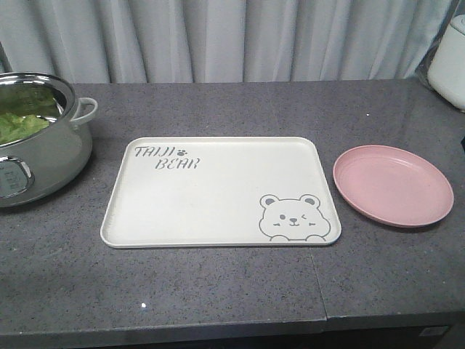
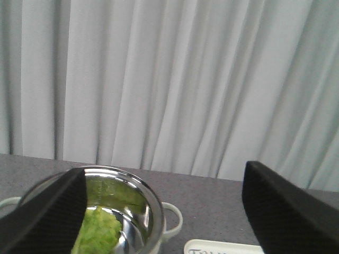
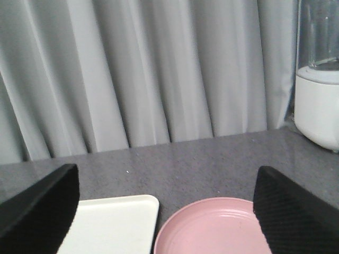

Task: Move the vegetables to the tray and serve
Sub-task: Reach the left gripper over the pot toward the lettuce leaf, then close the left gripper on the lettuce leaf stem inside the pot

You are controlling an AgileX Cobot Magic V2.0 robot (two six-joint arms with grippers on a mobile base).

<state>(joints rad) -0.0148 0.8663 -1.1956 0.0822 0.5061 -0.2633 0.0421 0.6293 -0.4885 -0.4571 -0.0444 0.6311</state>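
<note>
While the left pincer (image 2: pixel 164 211) gapes, vegetables (image 2: pixel 98 233) lie ahead inside the pot (image 2: pixel 142 186).

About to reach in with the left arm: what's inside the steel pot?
Green lettuce lies inside the pot, against its shiny inner wall. The leaves and rim hide the bottom, so their number and anything beneath cannot be seen.
</note>
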